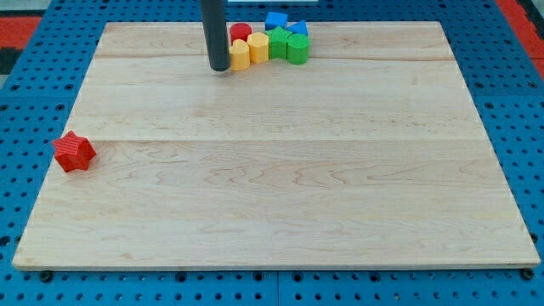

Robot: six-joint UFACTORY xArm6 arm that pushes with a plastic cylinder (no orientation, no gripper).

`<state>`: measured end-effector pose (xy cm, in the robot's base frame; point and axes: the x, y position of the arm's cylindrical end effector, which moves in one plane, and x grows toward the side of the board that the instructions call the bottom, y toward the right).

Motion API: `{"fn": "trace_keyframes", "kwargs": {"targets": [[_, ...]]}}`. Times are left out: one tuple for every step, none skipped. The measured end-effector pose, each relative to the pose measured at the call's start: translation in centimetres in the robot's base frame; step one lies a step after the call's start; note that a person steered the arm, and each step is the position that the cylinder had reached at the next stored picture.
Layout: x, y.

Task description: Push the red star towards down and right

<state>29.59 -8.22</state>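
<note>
The red star [74,152] lies near the wooden board's left edge, about halfway down the view. My tip [219,67] is the lower end of the dark rod near the view's top, far up and to the right of the red star. The tip stands just left of a cluster of blocks and is close to or touching a yellow block [240,55].
The cluster at the view's top holds a red block [240,33], a second yellow block [258,46], two green blocks [279,42] [297,48] and two blue blocks [275,20] [298,29]. The wooden board [280,195] lies on a blue pegboard [34,76].
</note>
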Motion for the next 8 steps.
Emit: {"fn": "trace_keyframes", "kwargs": {"targets": [[2.4,-6.1],[5.2,-17.4],[11.2,-19.9],[17.4,-19.1],[19.8,-13.6],[23.1,-19.0],[23.5,-22.2],[25.5,-19.2]]}}
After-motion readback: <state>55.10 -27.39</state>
